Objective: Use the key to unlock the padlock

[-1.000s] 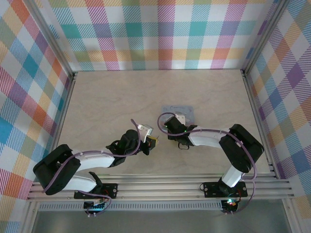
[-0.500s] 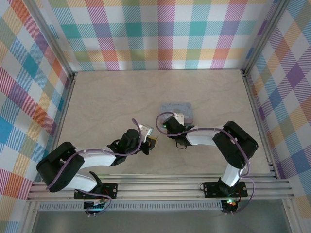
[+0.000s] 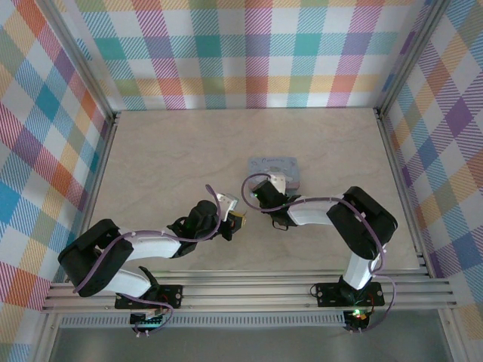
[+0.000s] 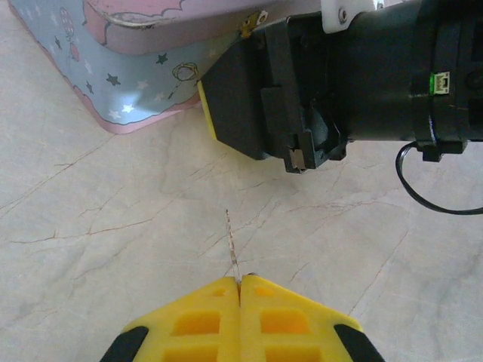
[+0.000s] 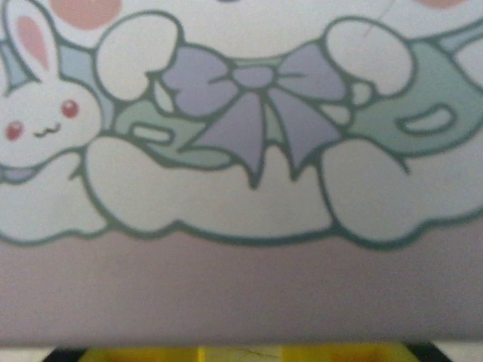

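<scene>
My left gripper [image 4: 240, 280] is shut on the key [image 4: 232, 245], whose thin pale blade sticks out forward from between the yellow pads, above the table. It points toward my right gripper [image 5: 241, 353], which stands close against the front of the pale blue cartoon tin box [image 3: 274, 166]. The right jaws stand a little apart, and bare table shows in the gap. One yellow pad [image 4: 207, 113] of the right gripper sits just below the box's edge. The padlock is hidden.
The tin box's printed lid [image 5: 241, 173] lies right under the right wrist camera. A small brass fitting [image 4: 253, 21] sits on the box's front rim. Metal rails [image 3: 249, 290] run along the near table edge, and plaid walls stand around.
The right jaws have narrowed. The right arm's elbow has shifted left, and more of the tin box shows beyond the wrist. The left arm crept slightly right, still shut on the key.
</scene>
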Controlling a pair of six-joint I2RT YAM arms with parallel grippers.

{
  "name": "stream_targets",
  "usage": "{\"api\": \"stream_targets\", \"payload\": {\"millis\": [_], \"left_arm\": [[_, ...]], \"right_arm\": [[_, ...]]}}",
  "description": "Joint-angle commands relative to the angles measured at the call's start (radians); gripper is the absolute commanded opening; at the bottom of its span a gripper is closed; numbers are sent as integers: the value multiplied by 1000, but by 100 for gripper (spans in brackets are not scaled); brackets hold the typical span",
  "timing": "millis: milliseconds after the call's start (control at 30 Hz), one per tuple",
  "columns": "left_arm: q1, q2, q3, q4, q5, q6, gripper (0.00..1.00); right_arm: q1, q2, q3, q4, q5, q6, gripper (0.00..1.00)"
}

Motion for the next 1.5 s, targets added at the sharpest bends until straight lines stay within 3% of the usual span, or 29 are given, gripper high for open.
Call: {"api": "stream_targets", "payload": {"millis": [0,333,767,1133,1467], "left_arm": [[14,-13,-21,42,5,16,0],[14,-70,-49,35,-1,19,0],[14,-134,-88,97,87,17,0],[7,-119,-121,258,178,2,0],[-44,56,-99,487,196,-41,0]], "right_arm": [[-11,9,9,24,22,-6,21],[-17,-100,-19,-15,-47,-57,0],[-23,-263,2,-214,-229,26,0],[-44,-348,90,-413,-339,108,0],[-57,-396,155,-515,-414,159,0]]}}
